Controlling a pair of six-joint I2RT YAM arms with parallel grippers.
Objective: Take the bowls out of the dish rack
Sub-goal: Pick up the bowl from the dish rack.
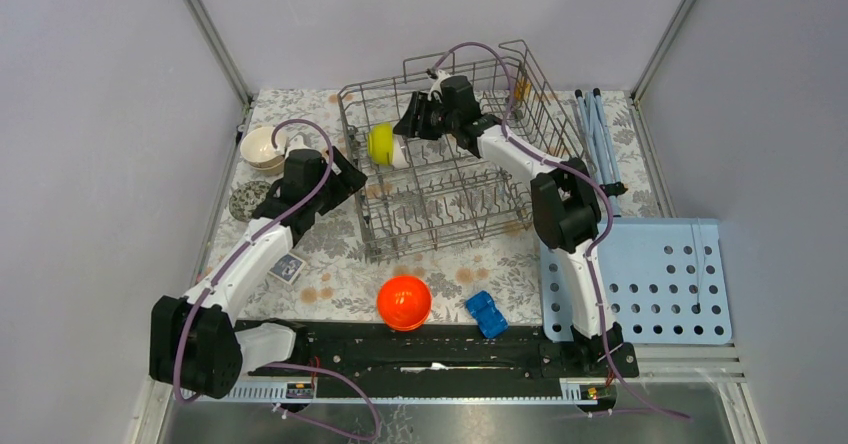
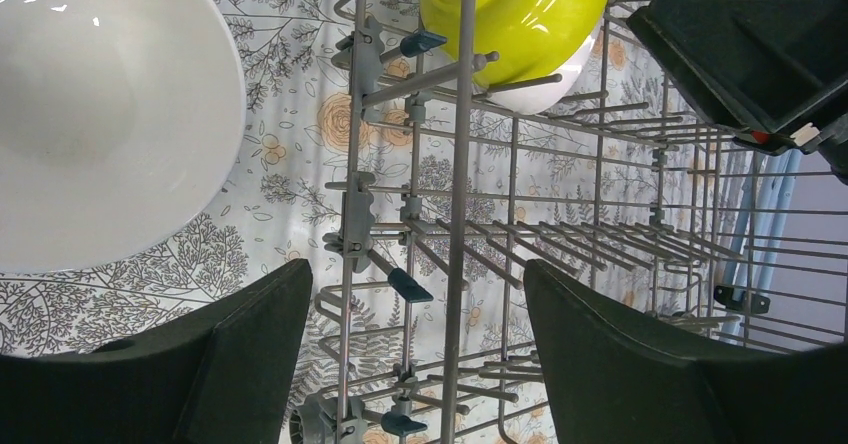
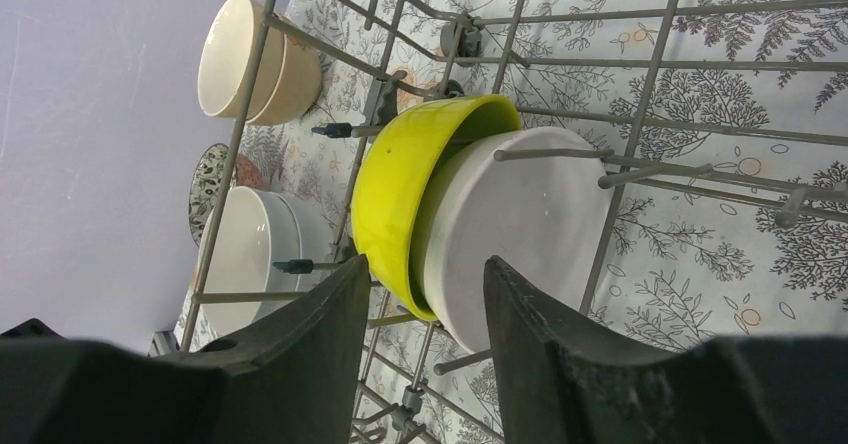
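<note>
Bowls [image 3: 390, 194] stand nested far left in the rack [image 1: 440, 209], so my right gripper [image 3: 425, 269] is nearing both rims, its fingers still open; left gripper [image 2: 415, 274] waits wide.

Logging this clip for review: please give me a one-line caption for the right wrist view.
Right gripper approaches the nested yellow-green bowl and white bowl standing in the dish rack.

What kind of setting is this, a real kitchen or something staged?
Likely a staged robot test cell, not a kitchen: plain grey walls enclose a floral-clothed table with the dish rack, a perforated blue board and a toy car on it.
</note>
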